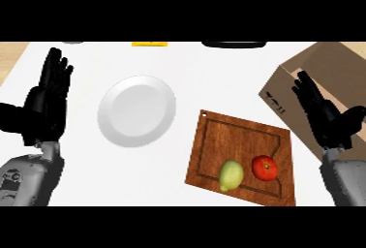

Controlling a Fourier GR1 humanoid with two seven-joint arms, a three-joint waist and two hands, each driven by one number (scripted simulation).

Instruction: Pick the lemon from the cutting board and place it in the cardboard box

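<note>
The lemon (pixel 230 175) lies on the cutting board (pixel 239 138) just beside a tomato (pixel 265 167), while the left hand (pixel 43 104) and the right hand (pixel 330 120), the latter in front of the cardboard box (pixel 328 60), hold their fingers (pixel 57 63) straight and grasp nothing.

Matte black all over, long and slim-fingered: left robot hand (pixel 44 104) and right robot hand (pixel 325 116). Joined by narrow pale collars to rounded grey shells (left forearm (pixel 25 179) bearing small dark markings, right forearm (pixel 344 181) plainer, smoothly shaded).
</note>
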